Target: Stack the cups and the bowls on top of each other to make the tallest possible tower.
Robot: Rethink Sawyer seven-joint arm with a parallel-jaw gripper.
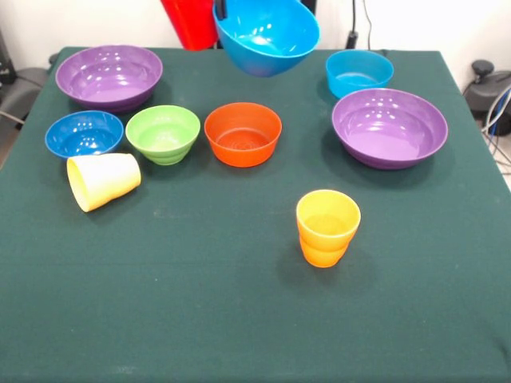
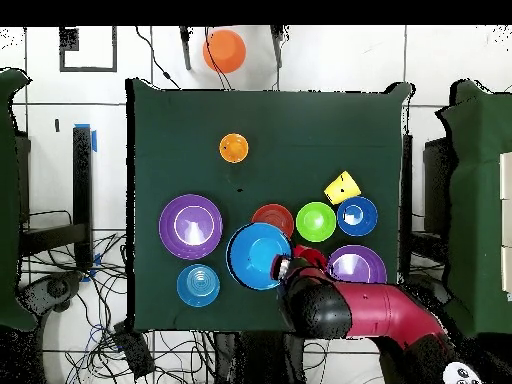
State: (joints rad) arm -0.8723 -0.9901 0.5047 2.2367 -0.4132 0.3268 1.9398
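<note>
My gripper is shut on the rim of the large blue bowl and holds it tilted in the air over the table's far middle. In the overhead view the gripper is at the right rim of the blue bowl. Two purple bowls, a dark blue bowl, a green bowl, an orange bowl and a cyan bowl stand apart on the table. The yellow cup lies on its side. The orange cup stands upright. A red tapered shape, cup or arm, is cut off by the top edge. Nothing is stacked.
The table has a dark green cloth. In the overhead view an orange round thing sits off the table beyond its far edge. Cables lie on the floor around the table.
</note>
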